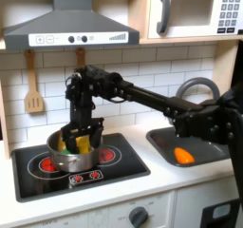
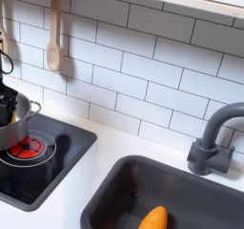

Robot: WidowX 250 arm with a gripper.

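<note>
A silver pot [image 1: 74, 156] stands on the black toy stove [image 1: 119, 165], between its two burners, and holds green and yellow pieces [image 1: 84, 142]. My gripper [image 1: 81, 139] points straight down into the pot. Its two dark fingers stand apart around the yellow and green pieces, and I cannot make out whether they touch. In the second exterior view, the pot [image 2: 13, 130] and part of the gripper [image 2: 5, 107] sit at the left edge beside a red burner [image 2: 27, 149].
An orange carrot-like toy [image 1: 183, 156] lies in the sink [image 1: 211, 148] on the first exterior view's right, under the grey faucet [image 1: 195, 85]. A wooden spatula [image 1: 34, 91] hangs on the tiled wall. The range hood [image 1: 66, 28] sits overhead. The second exterior view has a wooden spoon [image 2: 54, 32].
</note>
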